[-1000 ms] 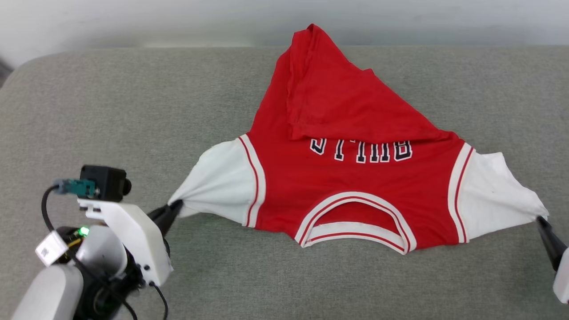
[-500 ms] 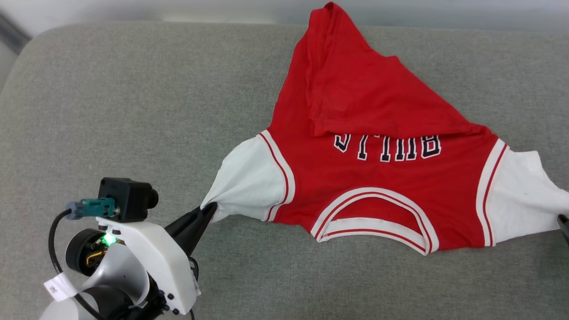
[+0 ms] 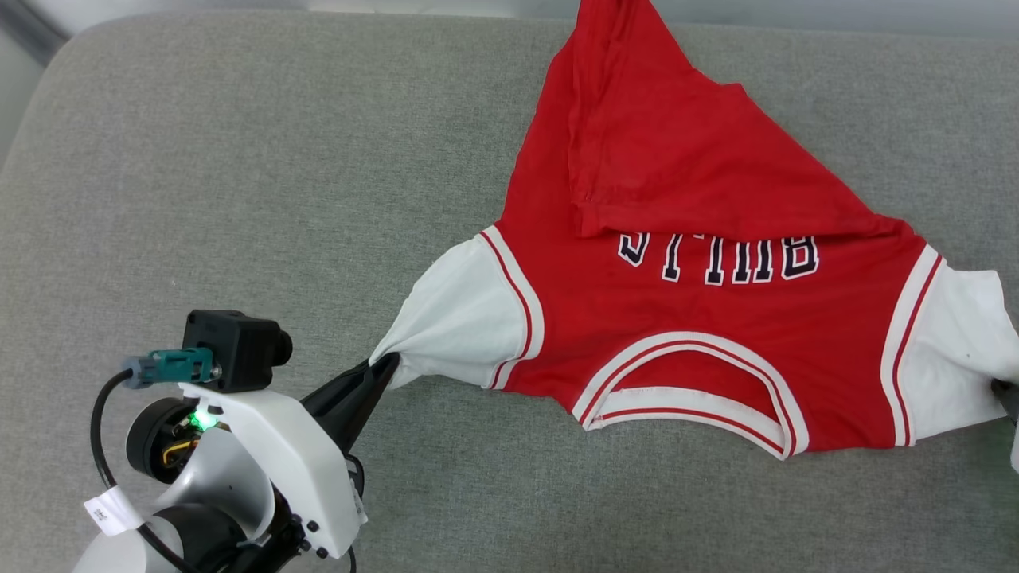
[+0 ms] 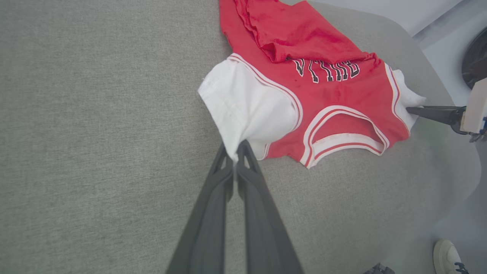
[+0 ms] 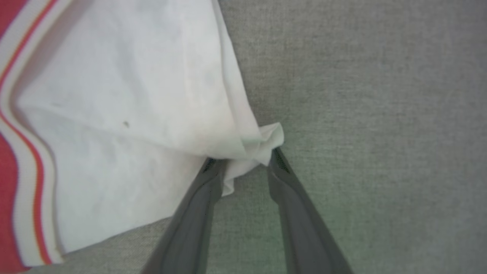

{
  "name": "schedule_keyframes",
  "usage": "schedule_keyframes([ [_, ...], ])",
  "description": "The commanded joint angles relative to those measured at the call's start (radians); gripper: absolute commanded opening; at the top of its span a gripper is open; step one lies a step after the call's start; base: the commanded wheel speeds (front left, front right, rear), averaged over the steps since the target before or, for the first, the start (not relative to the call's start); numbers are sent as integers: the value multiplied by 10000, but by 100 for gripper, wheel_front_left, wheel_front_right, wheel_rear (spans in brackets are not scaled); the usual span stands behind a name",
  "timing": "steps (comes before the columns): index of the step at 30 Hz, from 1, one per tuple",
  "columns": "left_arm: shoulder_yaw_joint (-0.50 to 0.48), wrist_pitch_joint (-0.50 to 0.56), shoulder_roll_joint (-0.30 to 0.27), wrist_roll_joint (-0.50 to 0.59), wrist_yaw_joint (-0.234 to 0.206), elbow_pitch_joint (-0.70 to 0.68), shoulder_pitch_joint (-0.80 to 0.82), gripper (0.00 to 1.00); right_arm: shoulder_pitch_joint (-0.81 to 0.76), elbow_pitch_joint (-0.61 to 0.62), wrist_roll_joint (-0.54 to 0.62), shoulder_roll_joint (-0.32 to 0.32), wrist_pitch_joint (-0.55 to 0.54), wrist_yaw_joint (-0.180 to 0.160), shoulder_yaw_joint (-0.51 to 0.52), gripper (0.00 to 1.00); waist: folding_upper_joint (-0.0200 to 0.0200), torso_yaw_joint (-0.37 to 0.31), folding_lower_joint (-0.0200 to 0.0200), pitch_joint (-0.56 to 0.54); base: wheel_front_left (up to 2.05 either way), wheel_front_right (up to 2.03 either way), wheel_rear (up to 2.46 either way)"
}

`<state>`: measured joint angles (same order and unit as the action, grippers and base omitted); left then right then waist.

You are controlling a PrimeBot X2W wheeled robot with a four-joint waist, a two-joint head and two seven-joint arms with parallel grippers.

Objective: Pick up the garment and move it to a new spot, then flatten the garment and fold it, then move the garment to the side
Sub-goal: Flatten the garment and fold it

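The left claw (image 3: 384, 364) stays clenched on the tip of the white sleeve (image 3: 462, 318) at the robot's left, pulling the cloth to a tight point well above the grey cushion (image 3: 239, 159). At the far side, the right claw (image 5: 243, 156) has its jaws standing apart with the bunched tip of the other sleeve (image 5: 133, 95) lying between them. It is not yet biting the cloth.

Between the two claws the garment (image 3: 716, 318) lies face up across the cushion. Its striped collar (image 3: 692, 382) is nearest the robot and the sleeves are drawn out to either side. The lower half (image 3: 685, 159) is flipped back over the chest in a peaked fold, its edge covering the top of the "BULLS" lettering (image 3: 720, 259).

Over the last second the whole scene has slid right and upward in the head view, claw and jersey together, which reads as the camera turning and not the cloth travelling. The grip on the left sleeve is unchanged. The right sleeve, a second ago lying loose under the open right claw, now has its tip between the jaws.

By that reading, the garment is being gripped by its sleeves to be picked up, and flattening is yet to come. The turned-back lower half probably has to be drawn out flat before any folding begins.
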<state>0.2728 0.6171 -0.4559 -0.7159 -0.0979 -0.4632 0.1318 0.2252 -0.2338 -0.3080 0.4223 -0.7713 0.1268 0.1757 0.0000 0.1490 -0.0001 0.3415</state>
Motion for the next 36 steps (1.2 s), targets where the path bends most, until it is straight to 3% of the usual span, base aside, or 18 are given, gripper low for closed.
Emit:
schedule_keyframes([
  [1, -44, -43, -9, -2, 28, 42, 98, 0, -405, -533, -181, -455, -282, 75, -469, 0, 0, 10, 1, -42, 0, 0, 0],
  [9, -213, -294, -38, -118, 82, 208, -44, 0, -273, 72, -713, 80, 508, 34, 206, 0, 0, -113, 1, -631, 0, 0, 0],
  [18, -1047, -602, -376, -300, 201, -268, 594, 0, 301, 2777, -1954, 566, -318, 37, 1145, 0, 0, -470, 1, -1626, 0, 0, 0],
  [21, -1568, -694, -539, -519, 325, -500, 1615, 0, 1145, 3847, -2853, 471, -996, 37, 1449, 0, 0, -636, 1, -2048, 0, 0, 0],
  [25, -1883, -663, -627, -562, 294, -562, 2509, 0, 1978, 4413, -3205, 433, -1351, 37, 1547, 0, 0, -793, 1, -2287, 0, 0, 0],
  [36, -2632, -864, -817, -426, 32, -447, 4979, 0, 4576, 4882, -3336, 335, -1740, 37, 1286, 0, 0, -1158, 1, -2345, 0, 0, 0],
])
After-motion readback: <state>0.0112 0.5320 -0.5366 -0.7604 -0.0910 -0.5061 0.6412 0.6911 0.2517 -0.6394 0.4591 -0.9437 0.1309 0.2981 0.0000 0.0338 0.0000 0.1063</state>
